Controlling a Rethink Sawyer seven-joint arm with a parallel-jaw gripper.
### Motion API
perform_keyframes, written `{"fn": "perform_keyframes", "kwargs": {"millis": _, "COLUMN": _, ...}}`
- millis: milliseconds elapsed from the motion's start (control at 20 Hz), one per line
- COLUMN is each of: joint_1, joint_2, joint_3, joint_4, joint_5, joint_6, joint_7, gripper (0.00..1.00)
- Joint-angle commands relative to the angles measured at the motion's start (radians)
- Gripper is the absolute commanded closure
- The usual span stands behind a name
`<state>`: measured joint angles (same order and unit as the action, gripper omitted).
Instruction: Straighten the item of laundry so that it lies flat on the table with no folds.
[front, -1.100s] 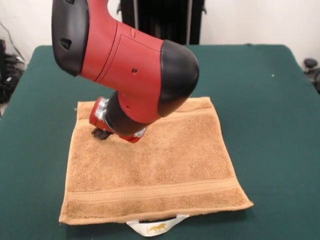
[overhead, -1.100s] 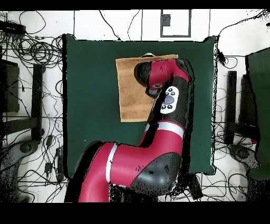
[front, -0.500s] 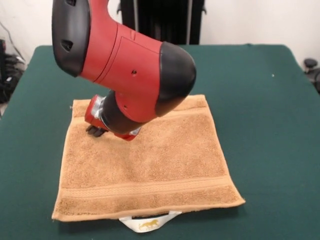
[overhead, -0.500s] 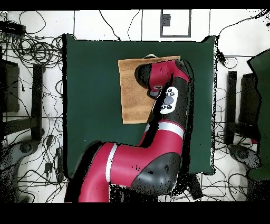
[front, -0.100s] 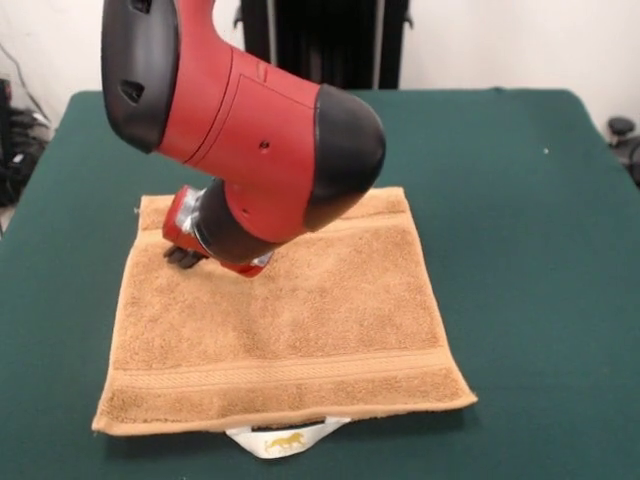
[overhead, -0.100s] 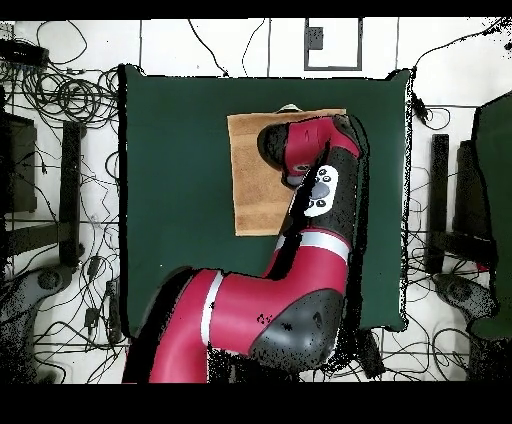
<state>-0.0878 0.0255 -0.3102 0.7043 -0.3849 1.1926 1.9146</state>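
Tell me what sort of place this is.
Probably a robotics lab: cables sprawl over the floor round a green-clothed table, where a red robot arm works on a towel.

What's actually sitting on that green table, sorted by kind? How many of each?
Orange-tan terry hand towels: 1
White labels with a gold mark, poking out from the towel's edge: 1
Red and black robot arms reaching over the towel: 1
Total: 3

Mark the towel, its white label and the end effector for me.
towel (front, -0.100s: 330, 320): front view, bare terry in the middle.
white label (front, -0.100s: 285, 438): front view, near the gold mark.
end effector (front, -0.100s: 184, 257): front view, dark tip on the towel's far corner.
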Motion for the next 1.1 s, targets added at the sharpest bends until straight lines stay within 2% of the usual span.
{"fn": "perform_keyframes", "kwargs": {"millis": 50, "joint_1": -0.027, "joint_2": 0.017, "joint_3": 0.045, "joint_4": 0.202, "joint_5": -0.087, "joint_6": -0.093, "joint_7": -0.162, "gripper": 1.00}}
{"fn": "perform_keyframes", "kwargs": {"millis": 250, "joint_1": -0.057, "joint_2": -0.044, "joint_3": 0.111, "joint_4": 0.271, "joint_5": -0.063, "joint_6": -0.206, "joint_7": -0.210, "gripper": 1.00}}
{"fn": "perform_keyframes", "kwargs": {"millis": 450, "joint_1": -0.073, "joint_2": -0.121, "joint_3": 0.170, "joint_4": 0.325, "joint_5": -0.019, "joint_6": -0.215, "joint_7": -0.240, "gripper": 1.00}}
{"fn": "perform_keyframes", "kwargs": {"millis": 800, "joint_1": -0.166, "joint_2": -0.289, "joint_3": 0.353, "joint_4": 0.461, "joint_5": 0.075, "joint_6": -0.328, "joint_7": -0.278, "gripper": 1.00}}
{"fn": "perform_keyframes", "kwargs": {"millis": 850, "joint_1": -0.188, "joint_2": -0.322, "joint_3": 0.397, "joint_4": 0.468, "joint_5": 0.105, "joint_6": -0.330, "joint_7": -0.279, "gripper": 1.00}}
{"fn": "perform_keyframes", "kwargs": {"millis": 1100, "joint_1": -0.220, "joint_2": -0.398, "joint_3": 0.460, "joint_4": 0.481, "joint_5": 0.130, "joint_6": -0.261, "joint_7": -0.279, "gripper": 1.00}}
